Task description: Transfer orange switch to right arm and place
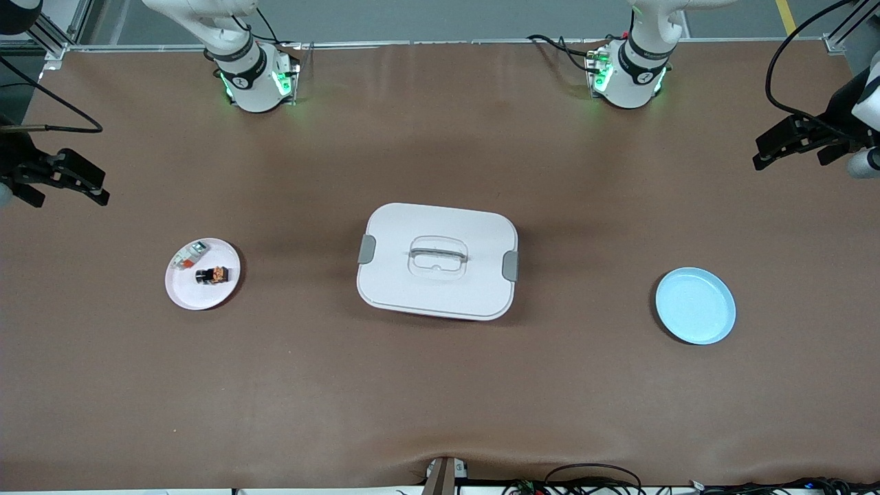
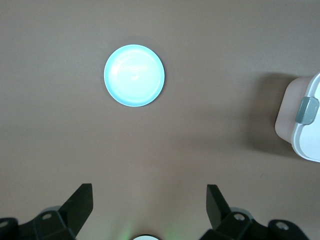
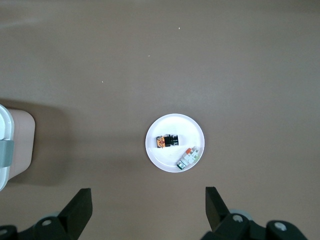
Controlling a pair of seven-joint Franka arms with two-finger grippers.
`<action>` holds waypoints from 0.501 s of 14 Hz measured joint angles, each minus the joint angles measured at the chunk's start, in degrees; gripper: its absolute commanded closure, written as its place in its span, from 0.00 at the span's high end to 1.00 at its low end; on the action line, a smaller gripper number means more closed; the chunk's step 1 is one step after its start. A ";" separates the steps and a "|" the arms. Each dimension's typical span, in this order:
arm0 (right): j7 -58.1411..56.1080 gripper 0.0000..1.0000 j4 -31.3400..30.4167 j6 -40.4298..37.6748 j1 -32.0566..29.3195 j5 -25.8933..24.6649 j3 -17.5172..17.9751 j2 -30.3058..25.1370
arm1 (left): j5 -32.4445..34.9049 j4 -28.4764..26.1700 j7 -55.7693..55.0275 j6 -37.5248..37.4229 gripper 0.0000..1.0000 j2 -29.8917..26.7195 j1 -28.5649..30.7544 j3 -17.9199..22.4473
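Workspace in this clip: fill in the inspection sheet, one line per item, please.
Surface: brown table, no spills seen.
Job's things: orange switch lies on the pink plate toward the right arm's end, beside a white-and-red part.
Clutter: closed white box with a handle at mid-table; blue plate, nothing on it, toward the left arm's end.
Grippers: left tool open, up over bare table short of the blue plate; right tool open, up over bare table short of the pink plate; neither holds anything.
Cables: black loops at the table's edges and by both bases.
Surroundings: nothing seen of note.
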 measured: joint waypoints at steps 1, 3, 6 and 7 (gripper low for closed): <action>0.06 1.00 0.13 0.00 -0.19 0.04 -0.05 0.00 | 0.52 0.00 0.05 0.00 1.00 0.00 0.02 0.01; 0.07 1.00 0.32 -0.01 -0.46 0.09 -0.11 0.00 | 2.05 0.01 0.31 0.00 1.00 0.00 0.01 -0.01; 0.07 1.00 0.91 -0.01 -0.48 0.13 -0.08 0.00 | 2.51 0.05 1.48 0.08 1.00 -0.02 -0.01 -0.06; 0.07 1.00 1.07 -0.02 -0.48 0.13 -0.08 0.00 | 2.52 0.06 2.01 0.12 1.00 -0.02 0.00 -0.05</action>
